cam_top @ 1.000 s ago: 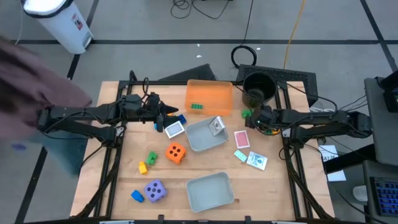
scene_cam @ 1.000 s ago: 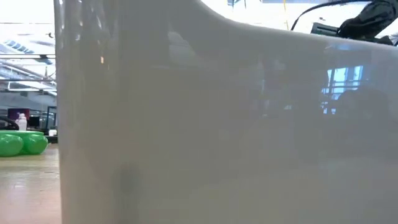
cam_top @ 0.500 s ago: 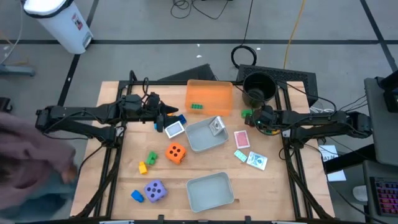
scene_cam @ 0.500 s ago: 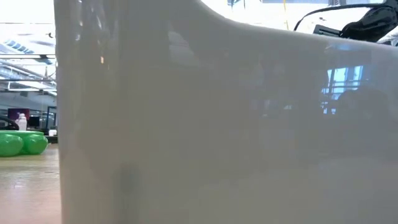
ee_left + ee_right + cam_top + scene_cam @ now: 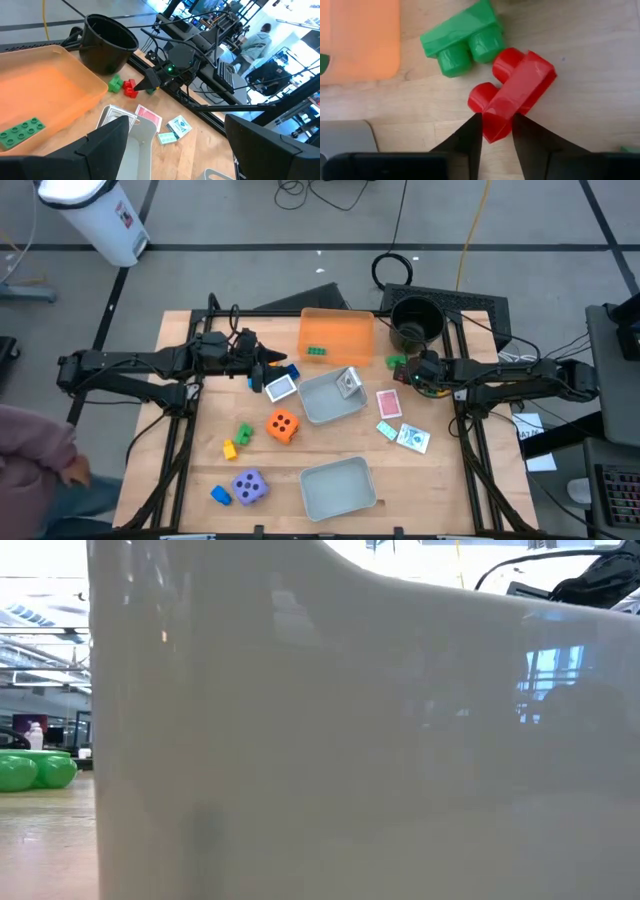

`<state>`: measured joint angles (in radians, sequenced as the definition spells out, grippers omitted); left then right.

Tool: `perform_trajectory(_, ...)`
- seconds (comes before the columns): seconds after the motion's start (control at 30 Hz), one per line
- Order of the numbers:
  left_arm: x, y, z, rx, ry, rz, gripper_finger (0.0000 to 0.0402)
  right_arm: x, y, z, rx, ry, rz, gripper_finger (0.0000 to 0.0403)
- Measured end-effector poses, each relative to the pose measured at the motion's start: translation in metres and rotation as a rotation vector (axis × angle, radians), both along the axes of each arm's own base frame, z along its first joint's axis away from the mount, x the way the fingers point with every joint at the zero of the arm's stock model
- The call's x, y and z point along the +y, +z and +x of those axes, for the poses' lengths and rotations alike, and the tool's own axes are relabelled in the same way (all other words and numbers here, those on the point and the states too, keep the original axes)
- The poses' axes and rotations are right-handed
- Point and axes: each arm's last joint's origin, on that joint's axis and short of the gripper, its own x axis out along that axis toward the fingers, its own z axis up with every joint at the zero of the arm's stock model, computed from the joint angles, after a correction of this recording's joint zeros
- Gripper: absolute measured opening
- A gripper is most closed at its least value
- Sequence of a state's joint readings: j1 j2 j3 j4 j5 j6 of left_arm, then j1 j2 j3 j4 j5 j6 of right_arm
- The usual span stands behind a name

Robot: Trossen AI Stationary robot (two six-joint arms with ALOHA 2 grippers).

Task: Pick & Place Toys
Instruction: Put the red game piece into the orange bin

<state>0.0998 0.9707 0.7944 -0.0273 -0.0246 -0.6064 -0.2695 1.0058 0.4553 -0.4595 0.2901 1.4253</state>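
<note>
A small red brick (image 5: 517,92) lies on the wood beside a green brick (image 5: 462,42), between the orange tray (image 5: 336,337) and the black pot (image 5: 415,322). My right gripper (image 5: 497,137) is shut on the red brick (image 5: 403,374) and slants down at it from the table's right. My left gripper (image 5: 275,365) hovers open at the far left, above a blue brick (image 5: 292,370) and a card (image 5: 282,387), with nothing between its fingers. An orange die (image 5: 283,425), a purple die (image 5: 249,486), loose bricks and cards lie on the table. My right gripper pinches the red brick's near end (image 5: 496,125) between its two fingers (image 5: 470,135). They slant down from the table's right and lie along the brick. The brick lies on the table on its side, its studs toward the green brick.
Two clear grey trays (image 5: 332,405) (image 5: 338,486) stand mid-table and near the front edge; one fills the low view (image 5: 350,740). A green flat brick (image 5: 20,132) lies in the orange tray. Pink and teal cards (image 5: 389,404) (image 5: 413,439) lie to the right. A person (image 5: 40,465) stands at the near left.
The person beside the table's left edge has moved from the far side toward the near side. Both arms have kept their places.
</note>
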Motion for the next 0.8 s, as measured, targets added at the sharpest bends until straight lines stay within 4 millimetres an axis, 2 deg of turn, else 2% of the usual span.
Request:
perform_trajectory(0.43, 0.0, 0.0, 0.0, 0.001, -0.001, 0.008, 0.0333, -0.0008, 0.0002, -0.0003, 0.012, -0.001, -0.031, 0.0008)
perform_trajectory(0.8, 0.0, 0.0, 0.0, 0.003, -0.005, 0.025, 0.0333, -0.0013, 0.001, 0.002, -0.011, 0.01, -0.04, 0.0002)
